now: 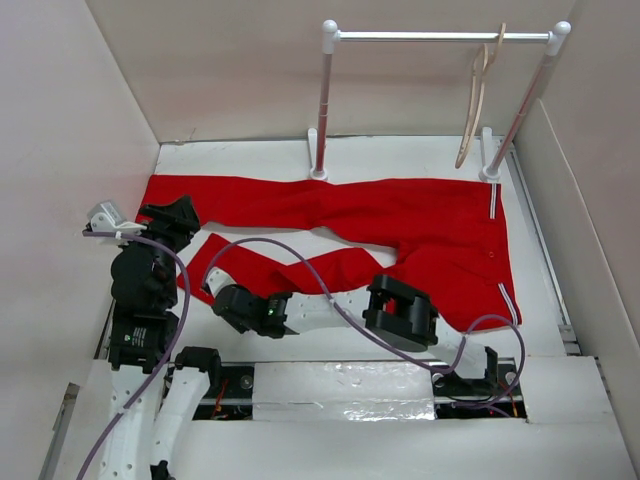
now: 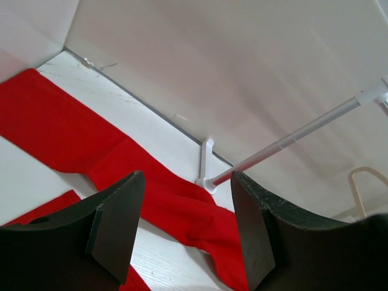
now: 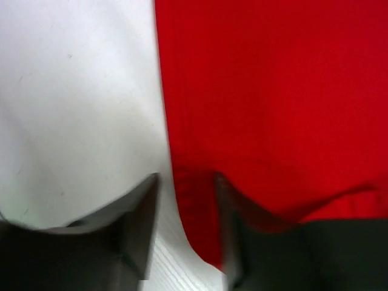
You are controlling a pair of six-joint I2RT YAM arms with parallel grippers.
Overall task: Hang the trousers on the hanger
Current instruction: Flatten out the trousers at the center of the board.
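The red trousers (image 1: 400, 220) lie flat on the white table, waist to the right and both legs reaching left. The pale wooden hanger (image 1: 478, 100) hangs by its hook from the rack bar at the back right. My left gripper (image 1: 178, 212) hovers at the far leg's left end, tilted up. In its wrist view it (image 2: 187, 179) is open with nothing between the fingers, the red cloth (image 2: 60, 127) lying beyond. My right gripper (image 1: 213, 288) is low at the near leg's left end. Its jaws (image 3: 186, 182) stand apart, with the blurred cloth edge (image 3: 273, 91) between them.
A white-posted rack with a silver bar (image 1: 440, 36) stands at the back of the table, and its left post foot (image 1: 318, 172) touches the trousers' far edge. Beige walls (image 1: 60, 150) close in the left, back and right. The right arm's purple cable (image 1: 330, 290) crosses the near leg.
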